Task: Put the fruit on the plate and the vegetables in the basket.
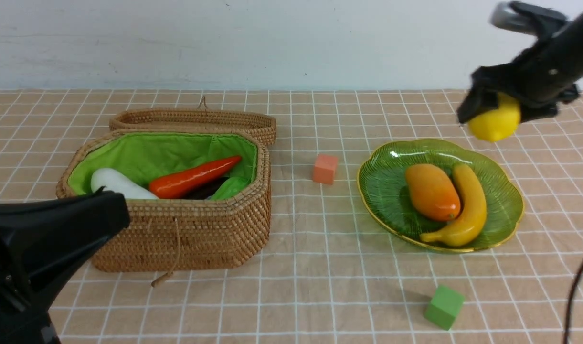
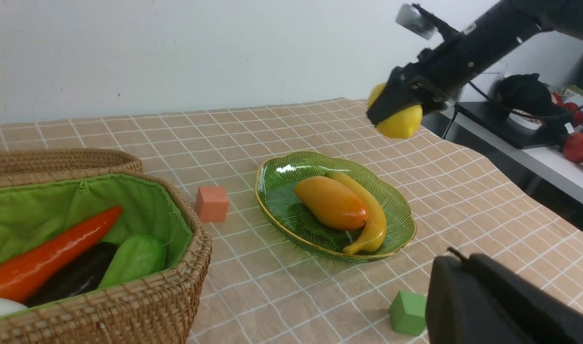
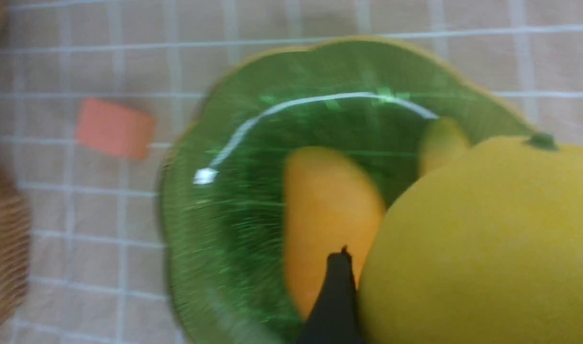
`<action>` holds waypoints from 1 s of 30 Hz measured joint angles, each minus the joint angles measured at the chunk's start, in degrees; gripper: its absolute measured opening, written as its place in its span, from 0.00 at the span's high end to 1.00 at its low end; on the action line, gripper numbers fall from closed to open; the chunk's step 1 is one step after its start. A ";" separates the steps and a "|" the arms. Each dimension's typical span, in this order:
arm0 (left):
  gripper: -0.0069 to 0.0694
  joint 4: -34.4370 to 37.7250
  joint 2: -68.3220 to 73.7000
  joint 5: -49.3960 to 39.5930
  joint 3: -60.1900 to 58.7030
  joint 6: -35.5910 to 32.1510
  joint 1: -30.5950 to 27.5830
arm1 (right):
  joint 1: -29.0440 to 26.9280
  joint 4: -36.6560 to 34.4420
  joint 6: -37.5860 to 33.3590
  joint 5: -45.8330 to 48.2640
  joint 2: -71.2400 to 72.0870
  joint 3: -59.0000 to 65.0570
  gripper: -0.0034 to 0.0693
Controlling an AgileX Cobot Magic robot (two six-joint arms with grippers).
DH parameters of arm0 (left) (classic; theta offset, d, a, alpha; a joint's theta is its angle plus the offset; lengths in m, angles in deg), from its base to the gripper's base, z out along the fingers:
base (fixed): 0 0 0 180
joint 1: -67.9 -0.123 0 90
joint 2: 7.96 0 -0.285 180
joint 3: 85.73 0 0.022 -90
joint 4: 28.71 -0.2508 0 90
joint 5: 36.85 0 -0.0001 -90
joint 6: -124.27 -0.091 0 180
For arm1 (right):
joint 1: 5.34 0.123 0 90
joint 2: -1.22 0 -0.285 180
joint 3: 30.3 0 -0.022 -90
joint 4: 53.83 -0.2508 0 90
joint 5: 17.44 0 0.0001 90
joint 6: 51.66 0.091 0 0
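Right tool (image 1: 492,117) raised, gripping; left tool closed, low.

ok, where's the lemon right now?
Front view, right side: the lemon is in the air, held in the right pincer, above the far right rim of the plate where the mango and banana lie.

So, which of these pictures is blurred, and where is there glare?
Right wrist view: motion blur smears the ribbed green glass plate and orange-pink cube. Front view: sharp on the table, but the right pincer holding the round yellow lemon is slightly blurred. Left wrist view: white glare on the plate's far rim.
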 joint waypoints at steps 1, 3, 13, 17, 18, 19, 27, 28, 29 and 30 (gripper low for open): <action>0.91 0.00 0.00 0.00 0.00 -0.11 0.00 | 3.31 0.29 -0.35 0.15 -0.81 0.13 0.13; 0.91 0.00 0.00 0.00 0.00 -0.24 0.00 | 7.12 2.07 -0.41 -0.36 -2.89 0.24 0.13; 0.90 -0.11 0.00 0.00 0.00 -0.24 0.00 | 13.14 13.31 5.92 -2.40 -8.20 0.70 0.05; 0.90 -0.54 0.00 0.00 0.00 -0.24 0.00 | 13.18 14.00 7.40 -1.68 -7.42 0.70 0.02; 0.90 -0.84 0.00 0.00 0.00 -0.24 0.00 | 13.18 14.06 7.61 -1.24 -7.05 0.70 0.02; 0.90 -1.10 0.00 -0.17 0.00 -0.24 0.00 | 13.18 14.06 7.71 -0.62 -6.41 0.70 0.03; 0.89 -4.10 -0.78 -3.76 -0.09 -0.24 0.00 | 13.18 15.30 7.96 7.74 7.77 1.82 0.35; 0.89 -4.16 -1.67 -4.10 -0.35 -0.24 0.00 | 13.18 15.61 8.02 8.14 9.99 2.79 0.41; 0.89 -4.27 -2.71 -4.10 -0.87 -0.24 0.00 | 13.18 15.95 8.08 8.46 12.29 4.05 0.47; 0.89 -4.32 -4.39 -3.91 -2.16 -0.18 0.00 | 13.13 16.18 8.14 8.59 15.97 6.63 0.59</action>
